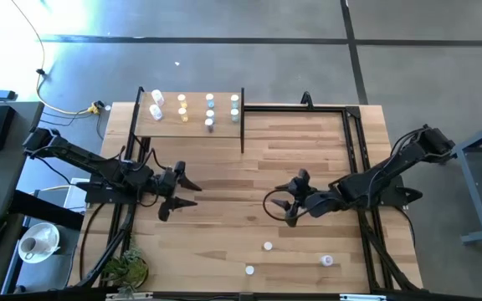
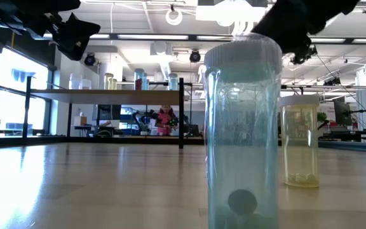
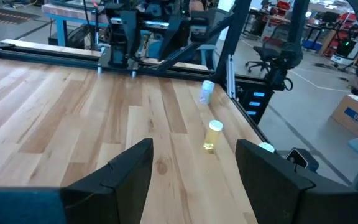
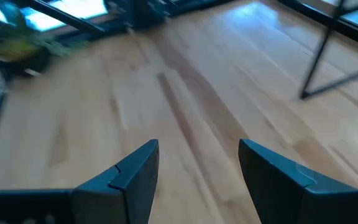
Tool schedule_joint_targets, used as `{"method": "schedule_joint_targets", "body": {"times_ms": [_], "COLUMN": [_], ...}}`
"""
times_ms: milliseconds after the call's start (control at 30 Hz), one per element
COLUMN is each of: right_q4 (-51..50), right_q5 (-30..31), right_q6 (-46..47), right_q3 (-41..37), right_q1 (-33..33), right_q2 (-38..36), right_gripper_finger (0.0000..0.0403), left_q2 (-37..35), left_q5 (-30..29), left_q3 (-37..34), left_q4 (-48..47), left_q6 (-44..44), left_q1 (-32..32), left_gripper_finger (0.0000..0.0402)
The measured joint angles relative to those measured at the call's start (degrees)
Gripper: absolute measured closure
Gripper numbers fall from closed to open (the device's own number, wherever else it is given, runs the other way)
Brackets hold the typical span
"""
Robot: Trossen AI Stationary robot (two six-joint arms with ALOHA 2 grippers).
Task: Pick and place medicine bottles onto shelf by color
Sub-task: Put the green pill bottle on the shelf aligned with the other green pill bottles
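three medicine bottles (image 1: 268, 246) remain on the near part of the desk (image 1: 224, 226), apart from one another, with both arms hovering mid-desk above them. the left end effector (image 1: 176, 192) and the right end effector (image 1: 284, 203) each have fingers spread apart and hold nothing. this looks like a reach between placements; next, one arm must descend over a near bottle. at the far left, the shelf (image 1: 167, 130) already carries several bottles. only the low view shows the blue-tinted bottle (image 2: 241, 127) close up.
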Motion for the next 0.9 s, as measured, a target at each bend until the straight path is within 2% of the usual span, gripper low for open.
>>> {"method": "schedule_joint_targets", "body": {"times_ms": [233,533,900], "right_q4": [9.4,15.3,18.5], "right_q5": [-5.1,-6.7,-7.0], "right_q6": [-4.9,-7.0,-8.9], "right_q3": [0.0,0.0,0.0], "right_q1": [0.0,0.0,0.0], "right_q2": [0.0,0.0,0.0], "right_gripper_finger": [0.019,0.019,0.019], "left_q2": [0.0,0.0,0.0], "left_q5": [0.6,0.3,-9.8], "left_q3": [4.3,9.2,14.6], "left_q4": [-5.6,-15.5,-33.7], "left_q6": [2.0,4.6,3.0], "left_q1": [0.0,-1.6,-6.6], "left_gripper_finger": [0.0181,0.0181,0.0181]}}
